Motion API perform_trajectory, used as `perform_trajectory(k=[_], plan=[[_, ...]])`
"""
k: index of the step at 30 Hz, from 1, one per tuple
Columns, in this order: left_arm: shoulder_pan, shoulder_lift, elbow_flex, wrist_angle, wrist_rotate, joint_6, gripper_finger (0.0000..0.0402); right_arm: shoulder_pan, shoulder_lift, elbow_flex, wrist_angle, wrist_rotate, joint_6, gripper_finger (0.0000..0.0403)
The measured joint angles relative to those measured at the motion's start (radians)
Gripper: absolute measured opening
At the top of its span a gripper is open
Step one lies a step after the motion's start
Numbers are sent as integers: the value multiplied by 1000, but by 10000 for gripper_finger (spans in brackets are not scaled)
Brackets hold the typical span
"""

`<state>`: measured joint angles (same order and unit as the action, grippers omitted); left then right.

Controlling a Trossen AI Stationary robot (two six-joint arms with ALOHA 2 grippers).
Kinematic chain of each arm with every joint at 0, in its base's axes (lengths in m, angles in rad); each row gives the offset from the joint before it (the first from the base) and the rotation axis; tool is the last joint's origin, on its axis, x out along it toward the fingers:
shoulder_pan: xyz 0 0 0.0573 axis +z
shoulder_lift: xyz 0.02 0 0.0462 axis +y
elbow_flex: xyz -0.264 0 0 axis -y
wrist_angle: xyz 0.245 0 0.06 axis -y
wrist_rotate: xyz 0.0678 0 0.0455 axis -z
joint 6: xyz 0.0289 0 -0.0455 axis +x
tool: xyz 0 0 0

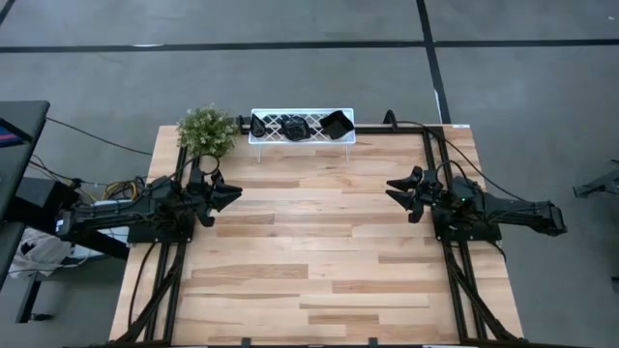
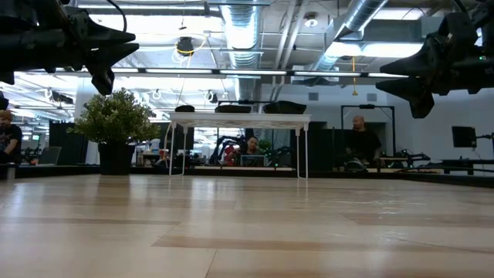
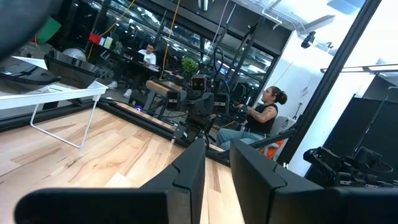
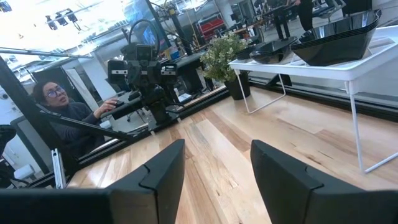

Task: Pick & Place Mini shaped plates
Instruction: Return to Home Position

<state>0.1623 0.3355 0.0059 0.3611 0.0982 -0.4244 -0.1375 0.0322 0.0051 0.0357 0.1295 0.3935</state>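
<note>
Three glossy black mini plates (image 1: 293, 126) lie on the white lattice tray (image 1: 276, 137), which stands on thin legs at the table's far edge. The low view shows these plates (image 2: 284, 106) above the tray's rim, and the right wrist view shows two of them (image 4: 339, 37). My left gripper (image 1: 232, 196) hovers over the table's left part, in front of the plant, narrowly open (image 3: 217, 168) and empty. My right gripper (image 1: 392, 190) hovers over the right part, open (image 4: 217, 168) and empty. Both point toward the table's middle, raised well above the wood (image 2: 127, 42).
A small green potted plant (image 1: 206, 130) stands just left of the tray at the far edge. The wooden tabletop (image 1: 309, 251) between and in front of the arms is bare. Black frame rails run along both sides. People sit at desks in the room beyond the table.
</note>
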Motion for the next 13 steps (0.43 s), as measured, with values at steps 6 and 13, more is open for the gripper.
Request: perform_trajectory(k=[6, 13], plan=[[0, 0, 0, 0, 0, 0, 77, 0, 0, 0, 0, 0, 0, 179], [0, 0, 0, 0, 0, 0, 76, 0, 0, 0, 0, 0, 0, 179]])
